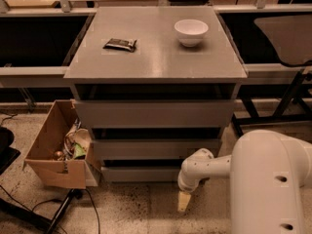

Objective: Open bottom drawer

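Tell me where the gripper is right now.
In the camera view, the gripper hangs low at centre-right, pointing down close to the floor, just in front of the right end of the bottom drawer.

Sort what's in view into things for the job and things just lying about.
For the job: bottom drawer, lowest front of the cabinet; gripper, low near the floor by that drawer's right end.
Lying about: white bowl and dark packet on the cabinet top; cardboard box of clutter at the left.
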Motion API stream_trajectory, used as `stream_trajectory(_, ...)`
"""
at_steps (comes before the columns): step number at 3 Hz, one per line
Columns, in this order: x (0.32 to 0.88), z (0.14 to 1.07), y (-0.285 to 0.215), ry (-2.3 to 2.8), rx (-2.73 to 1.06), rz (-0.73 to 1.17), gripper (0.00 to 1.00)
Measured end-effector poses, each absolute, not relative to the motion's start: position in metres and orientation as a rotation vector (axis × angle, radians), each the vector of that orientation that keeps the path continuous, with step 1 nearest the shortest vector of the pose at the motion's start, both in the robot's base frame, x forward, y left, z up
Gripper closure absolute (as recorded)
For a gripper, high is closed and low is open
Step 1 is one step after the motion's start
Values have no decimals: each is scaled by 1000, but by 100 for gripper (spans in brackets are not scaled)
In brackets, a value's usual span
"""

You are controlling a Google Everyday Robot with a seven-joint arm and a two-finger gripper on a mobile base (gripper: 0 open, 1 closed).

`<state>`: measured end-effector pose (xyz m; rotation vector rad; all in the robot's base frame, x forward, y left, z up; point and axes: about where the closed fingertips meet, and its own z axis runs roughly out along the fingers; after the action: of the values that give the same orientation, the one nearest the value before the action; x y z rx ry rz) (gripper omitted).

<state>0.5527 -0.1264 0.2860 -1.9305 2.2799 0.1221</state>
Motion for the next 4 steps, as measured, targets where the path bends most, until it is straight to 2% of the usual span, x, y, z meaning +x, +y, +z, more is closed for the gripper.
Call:
stream_trajectory(3, 615, 226, -134, 2086, -2117, -70, 0)
stream_trajectory(4, 630, 199, -145, 2134, -2143, -119, 19)
